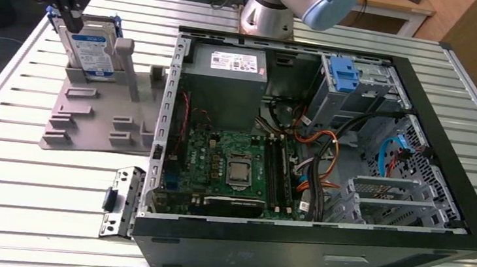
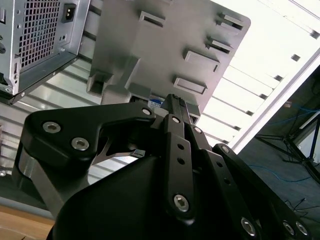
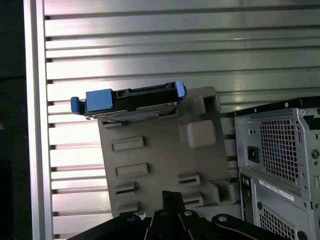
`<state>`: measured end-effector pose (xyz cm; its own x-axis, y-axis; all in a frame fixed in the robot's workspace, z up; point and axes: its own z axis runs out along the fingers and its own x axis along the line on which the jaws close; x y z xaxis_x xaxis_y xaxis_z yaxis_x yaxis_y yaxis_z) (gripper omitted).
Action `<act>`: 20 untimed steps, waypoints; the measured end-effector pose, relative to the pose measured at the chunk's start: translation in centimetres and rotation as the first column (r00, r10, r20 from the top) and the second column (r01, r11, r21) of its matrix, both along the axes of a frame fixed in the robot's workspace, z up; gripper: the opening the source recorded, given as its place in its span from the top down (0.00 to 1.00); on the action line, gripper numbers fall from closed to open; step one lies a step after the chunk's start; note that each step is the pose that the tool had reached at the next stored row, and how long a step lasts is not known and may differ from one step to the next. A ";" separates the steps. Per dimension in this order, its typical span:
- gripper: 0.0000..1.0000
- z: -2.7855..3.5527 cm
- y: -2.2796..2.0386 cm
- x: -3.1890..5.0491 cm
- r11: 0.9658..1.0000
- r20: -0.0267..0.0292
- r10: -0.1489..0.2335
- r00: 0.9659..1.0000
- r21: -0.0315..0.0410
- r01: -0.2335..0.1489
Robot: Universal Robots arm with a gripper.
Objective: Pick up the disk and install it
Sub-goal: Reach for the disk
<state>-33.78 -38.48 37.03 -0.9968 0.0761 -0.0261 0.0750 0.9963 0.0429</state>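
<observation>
The disk (image 1: 91, 52) stands on edge in a grey moulded holder (image 1: 91, 116) on the slatted table, at the exterior view's left. It is silver-grey with a white-and-blue label and a blue frame. The first wrist view looks down on its top edge (image 3: 132, 99) at the far end of the holder (image 3: 155, 155). My gripper (image 1: 71, 23) hangs at the disk's upper edge, overlapping it in the exterior view. Its fingertips meet with nothing between them in the first wrist view (image 3: 171, 196). In the second wrist view the gripper (image 2: 172, 99) points at the holder (image 2: 165, 45).
An open computer case (image 1: 443, 192) lies to the exterior view's right of the holder, showing a motherboard (image 1: 235, 166), a grey power supply (image 1: 225, 83) and a drive bay with a blue tab (image 1: 343, 71). A loose metal bracket (image 1: 122, 201) lies by the case's near corner.
</observation>
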 end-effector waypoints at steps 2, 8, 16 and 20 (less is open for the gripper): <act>0.90 -0.06 0.03 -0.27 1.000 0.000 0.000 1.000 0.000 0.000; 0.90 -0.19 0.07 -1.05 1.000 0.000 0.000 1.000 0.000 0.000; 0.90 -0.36 0.12 -1.98 1.000 0.000 0.000 1.000 0.000 0.000; 0.90 -0.44 0.16 -2.42 1.000 0.000 0.000 1.000 0.000 0.000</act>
